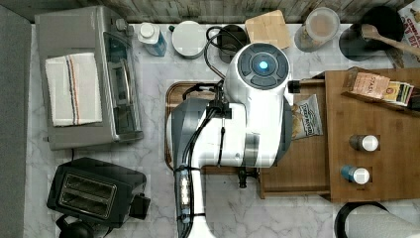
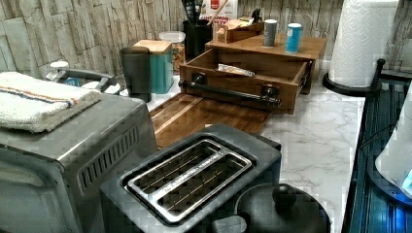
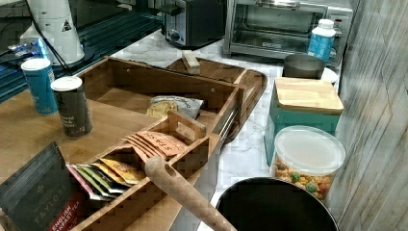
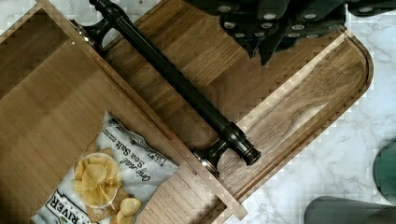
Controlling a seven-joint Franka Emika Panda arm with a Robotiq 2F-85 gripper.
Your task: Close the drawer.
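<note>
In the top view the white arm (image 1: pixel 237 119) hangs over the open drawer (image 1: pixel 302 163). In the left view the drawer's black handle (image 2: pixel 228 92) overhangs the walnut tray (image 2: pixel 194 116). The wrist view shows the gripper (image 4: pixel 266 28) above the tray (open or closed, I cannot tell) and a chip bag (image 4: pixel 107 182) inside the drawer.

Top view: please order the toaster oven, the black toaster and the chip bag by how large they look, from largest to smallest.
1. Toaster oven, clearly largest.
2. Black toaster.
3. Chip bag, smallest, though the arm covers part of it.
</note>
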